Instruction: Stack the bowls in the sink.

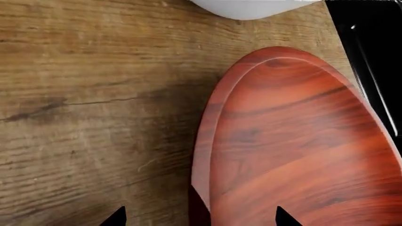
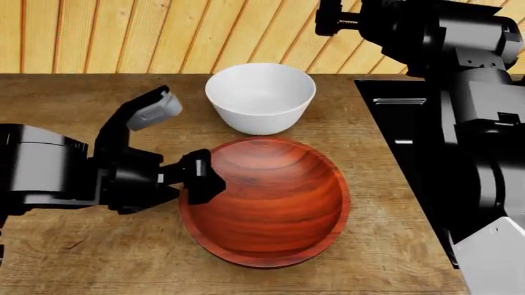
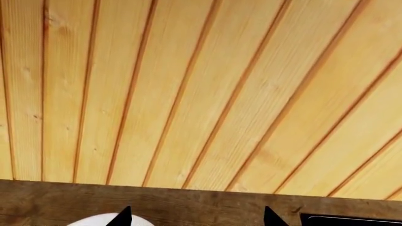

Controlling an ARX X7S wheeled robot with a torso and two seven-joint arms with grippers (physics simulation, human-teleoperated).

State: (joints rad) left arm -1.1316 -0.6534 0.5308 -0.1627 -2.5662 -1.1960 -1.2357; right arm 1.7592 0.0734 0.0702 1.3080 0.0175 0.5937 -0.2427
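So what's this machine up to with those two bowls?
It is meant to stack both bowls in the sink, and neither is there yet. The reddish wooden bowl and the white bowl sit on the wooden counter beside it. The left claw is open at the wooden bowl's rim, one fingertip either side of it, apparently about to grip. The right arm is raised near the back wall; its claw looks open and holds nothing.

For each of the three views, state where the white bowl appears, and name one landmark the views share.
Head view: white bowl at upper centre, behind the wooden bowl.
Left wrist view: only its underside at the top edge.
Right wrist view: a rim sliver at the bottom edge.
Shared landmark: the wooden countertop.
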